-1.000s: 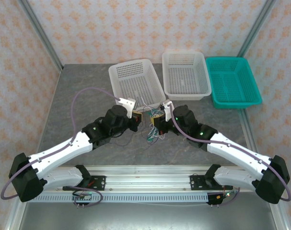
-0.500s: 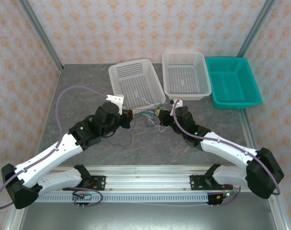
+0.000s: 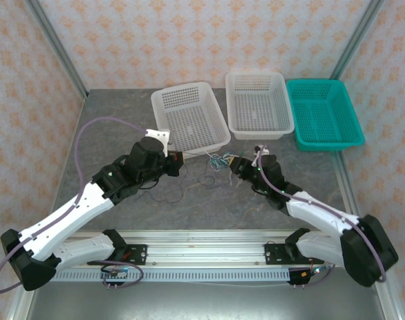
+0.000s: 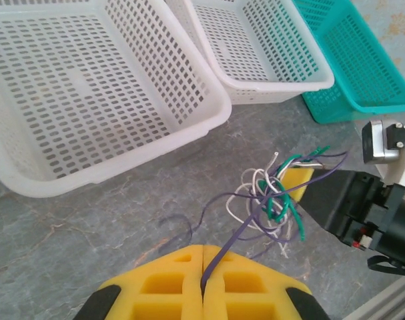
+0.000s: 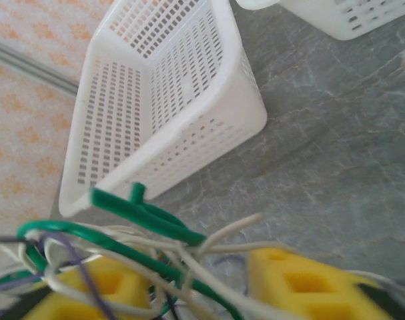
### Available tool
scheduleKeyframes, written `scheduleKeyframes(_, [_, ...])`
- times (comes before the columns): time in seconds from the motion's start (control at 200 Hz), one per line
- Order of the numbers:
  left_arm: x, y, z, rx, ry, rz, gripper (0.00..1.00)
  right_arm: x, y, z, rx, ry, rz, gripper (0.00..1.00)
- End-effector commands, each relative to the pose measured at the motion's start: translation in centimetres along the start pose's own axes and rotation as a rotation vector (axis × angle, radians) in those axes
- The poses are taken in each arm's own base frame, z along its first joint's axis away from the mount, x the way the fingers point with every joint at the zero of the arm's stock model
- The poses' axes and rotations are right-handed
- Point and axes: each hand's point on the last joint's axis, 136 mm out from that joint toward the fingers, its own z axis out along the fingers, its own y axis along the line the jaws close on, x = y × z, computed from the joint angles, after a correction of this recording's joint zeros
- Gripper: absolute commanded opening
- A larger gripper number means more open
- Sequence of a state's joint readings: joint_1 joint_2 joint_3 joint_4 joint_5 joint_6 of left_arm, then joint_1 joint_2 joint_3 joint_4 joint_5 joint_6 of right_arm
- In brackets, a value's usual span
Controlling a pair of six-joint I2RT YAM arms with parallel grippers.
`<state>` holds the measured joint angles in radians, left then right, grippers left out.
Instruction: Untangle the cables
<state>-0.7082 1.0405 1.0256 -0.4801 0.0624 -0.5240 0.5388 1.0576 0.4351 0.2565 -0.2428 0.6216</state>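
The cables form a tangle (image 3: 219, 160) of purple, white and green wires just in front of the left white basket. My left gripper (image 4: 203, 248) is shut, its yellow pads pinching the purple cable (image 4: 237, 230), which runs up into the knot (image 4: 275, 193). My right gripper (image 5: 195, 280) is open, its yellow pads well apart, with green cable (image 5: 145, 217) and white cable (image 5: 222, 237) strands lying loosely across the gap. From above, the left gripper (image 3: 179, 162) sits left of the tangle and the right gripper (image 3: 234, 165) right of it. A purple loop (image 3: 182, 190) trails on the table.
Three baskets line the back: a white basket (image 3: 159, 120) turned at an angle, a second white basket (image 3: 262, 135) and a teal basket (image 3: 325, 145). The angled basket's near wall (image 5: 189, 143) is close behind the tangle. Grey table surface (image 3: 209, 207) spreads in front.
The right gripper has gone from shut to open and has moved down and to the right. The left gripper has drawn left, still pinching the purple cable. The tangle now lies nearer the baskets.
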Motion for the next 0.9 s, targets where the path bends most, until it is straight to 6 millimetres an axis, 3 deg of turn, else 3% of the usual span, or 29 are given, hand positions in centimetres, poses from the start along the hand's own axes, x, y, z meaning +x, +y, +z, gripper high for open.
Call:
scheduleKeyframes(0.0, [-1.9,0.4,0.9,-0.027,-0.078,-0.033,0.0,1.9,-3.9,-2.0,0.096,0.06,-0.021,0.51])
scheduleKeyframes(0.13, [0.7,2.2,3.0,-0.1,-0.033,-0.021,0.0,1.8,1.2,-4.8,-0.119,0.073,-0.123,0.62])
scheduleKeyframes(0.25, [2.9,3.5,4.7,-0.13,0.0,-0.049,0.0,2.3,5.0,-6.7,-0.291,0.116,-0.182,0.87])
scheduleKeyframes(0.31, [4.0,3.4,5.7,-0.119,0.027,-0.05,0.0,2.4,6.2,-6.9,-0.348,0.127,-0.19,0.96])
scheduleKeyframes(0.36, [4.8,3.2,6.3,-0.116,0.052,-0.033,0.0,2.0,6.1,-6.5,-0.329,0.11,-0.181,1.0])
scheduleKeyframes(0.455, [6.0,3.3,6.9,-0.136,0.086,-0.005,0.0,0.5,2.6,-5.0,-0.129,0.024,-0.16,0.99])
scheduleKeyframes(0.566, [7.2,4.0,6.7,-0.154,0.115,0.004,0.0,2.0,1.2,-3.3,-0.043,0.09,-0.257,0.94])
scheduleKeyframes(0.656, [7.8,4.9,6.0,-0.183,0.13,0.016,0.0,4.5,1.9,-1.7,-0.043,0.201,-0.269,0.9])
scheduleKeyframes(0.746, [8.4,5.6,5.1,-0.205,0.155,0.035,0.0,7.0,3.8,0.1,-0.086,0.276,-0.273,0.85])
scheduleKeyframes(0.896, [8.7,6.1,3.7,-0.225,0.184,0.06,0.0,9.4,6.5,3.5,-0.12,0.348,-0.29,0.73])
